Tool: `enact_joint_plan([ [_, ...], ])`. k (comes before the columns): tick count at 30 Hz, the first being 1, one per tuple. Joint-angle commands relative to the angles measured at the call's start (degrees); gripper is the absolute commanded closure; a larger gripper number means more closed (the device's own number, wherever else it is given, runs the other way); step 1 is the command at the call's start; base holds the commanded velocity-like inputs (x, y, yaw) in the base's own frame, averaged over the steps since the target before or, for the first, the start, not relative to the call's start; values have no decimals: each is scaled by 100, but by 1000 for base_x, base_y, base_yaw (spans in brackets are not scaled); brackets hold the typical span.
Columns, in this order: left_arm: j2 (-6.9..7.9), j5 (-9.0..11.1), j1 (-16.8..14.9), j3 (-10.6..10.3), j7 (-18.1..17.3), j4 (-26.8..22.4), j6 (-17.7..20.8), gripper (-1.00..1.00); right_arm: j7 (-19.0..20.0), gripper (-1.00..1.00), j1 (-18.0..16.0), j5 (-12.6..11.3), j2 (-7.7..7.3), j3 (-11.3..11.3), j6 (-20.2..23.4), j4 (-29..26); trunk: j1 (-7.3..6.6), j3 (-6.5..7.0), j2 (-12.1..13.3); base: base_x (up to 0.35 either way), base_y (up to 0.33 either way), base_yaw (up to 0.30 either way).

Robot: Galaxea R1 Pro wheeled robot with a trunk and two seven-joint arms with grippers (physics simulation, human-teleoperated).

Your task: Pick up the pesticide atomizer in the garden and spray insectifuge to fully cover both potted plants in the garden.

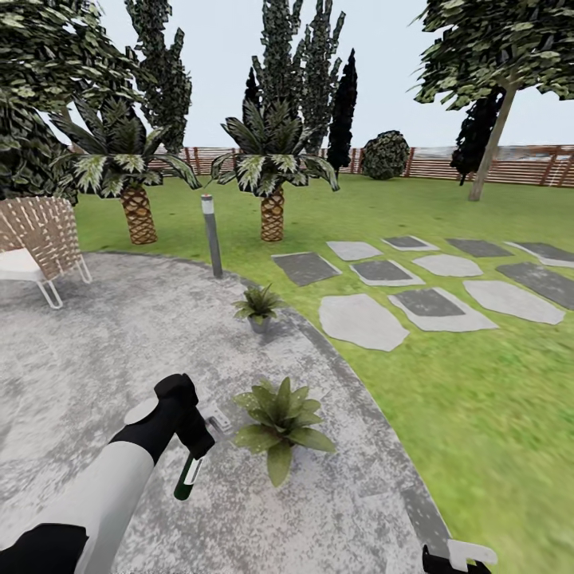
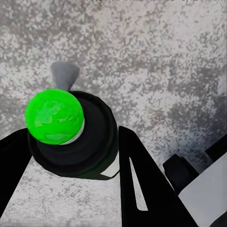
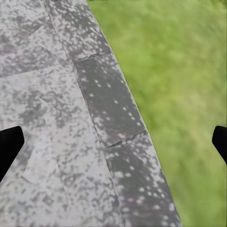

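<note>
My left gripper (image 1: 198, 445) is shut on the pesticide atomizer (image 1: 187, 478), a slim dark green bottle with a white label that hangs tilted below the fingers. In the left wrist view the atomizer (image 2: 55, 117) shows end-on as a bright green round end in a black ring between the black fingers (image 2: 142, 179). The nearer potted plant (image 1: 281, 418) sits on the round grey patio (image 1: 96, 359) just right of the bottle. A second potted plant (image 1: 257, 305) stands farther off by the patio's rim. My right gripper (image 1: 458, 556) (image 3: 113, 144) is open and empty over the patio's edge.
A wicker chair (image 1: 36, 239) stands at the patio's left. A grey lamp post (image 1: 211, 235) rises at the far rim, with two palm-like shrubs (image 1: 271, 171) behind it. Grey stepping stones (image 1: 430, 303) cross the lawn (image 1: 478, 414) to the right. A brown slatted fence (image 1: 518, 163) closes the back.
</note>
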Motion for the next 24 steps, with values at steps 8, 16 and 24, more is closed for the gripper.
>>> enact_joint_plan([
  [8, 40, -47, -4, -25, -49, -9, 49, 100, -10, -100, -2, -54, -1, 50, -15, -5, -1, -6, -3, -186, -192, 50],
  [16, 79, -40, -26, 2, -49, -9, 53, 100, -10, -100, -2, -54, -1, 50, -16, -16, -1, -6, -3, -34, -23, 214],
  [24, 0, -44, -64, -5, -52, -9, 65, 100, -2, -100, -2, -46, -15, 50, -15, 9, -1, -6, -3, 243, -107, 8],
])
